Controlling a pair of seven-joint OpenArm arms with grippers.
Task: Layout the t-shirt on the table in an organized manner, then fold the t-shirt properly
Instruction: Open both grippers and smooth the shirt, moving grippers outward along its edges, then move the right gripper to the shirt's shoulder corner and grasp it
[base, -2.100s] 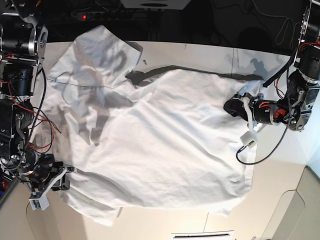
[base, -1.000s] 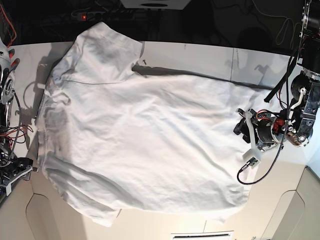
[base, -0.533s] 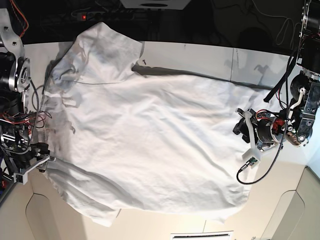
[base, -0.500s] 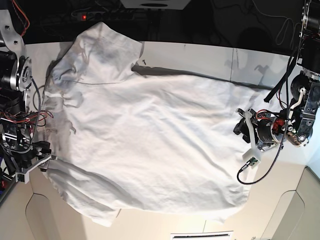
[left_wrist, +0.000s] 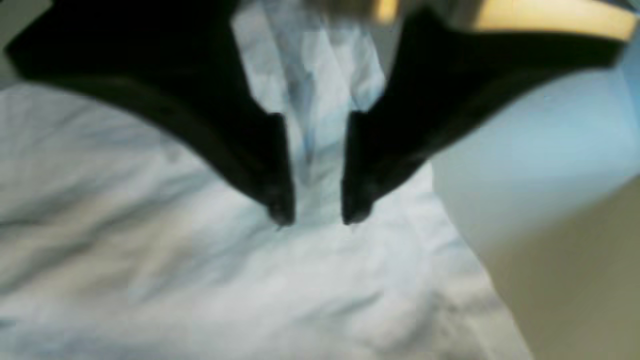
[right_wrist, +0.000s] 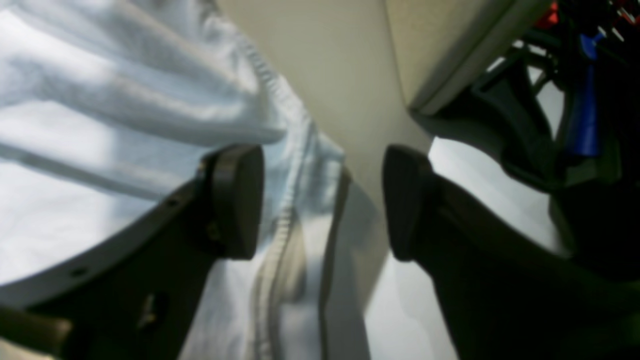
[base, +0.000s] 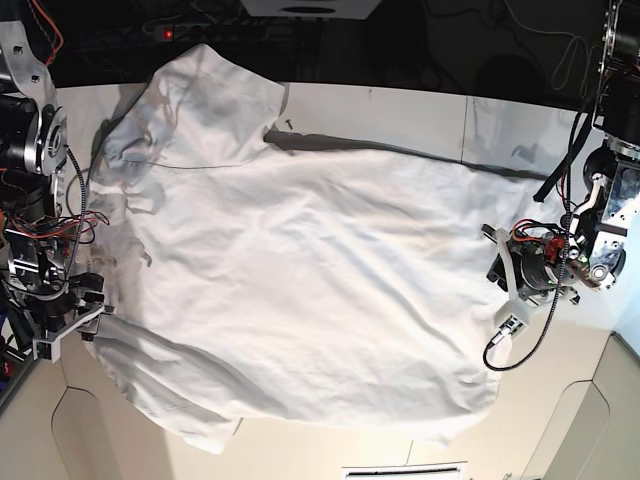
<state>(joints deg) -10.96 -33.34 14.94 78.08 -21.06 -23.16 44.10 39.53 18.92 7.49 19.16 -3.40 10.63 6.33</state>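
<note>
White thin cotton covers most of the table (base: 400, 105): the t-shirt (base: 300, 290) lies spread but wrinkled, one sleeve reaching the far edge.

At the left of the base view, my right gripper (base: 88, 318) sits at the shirt's edge. The right wrist view shows its pads (right_wrist: 235, 200) parted, with the stitched hem (right_wrist: 280, 235) running between them and neither pad pressing on it. I judge this placement lets me close on the hem and pull that side straight.

At the right of the base view, my left gripper (base: 503, 272) meets the opposite edge. In the left wrist view, a narrow ridge of fabric stands between the dark fingertips (left_wrist: 280, 212), which are close together but not fully together; I cannot tell whether they pinch it. Opposed grips would tension the cloth flat.
</note>
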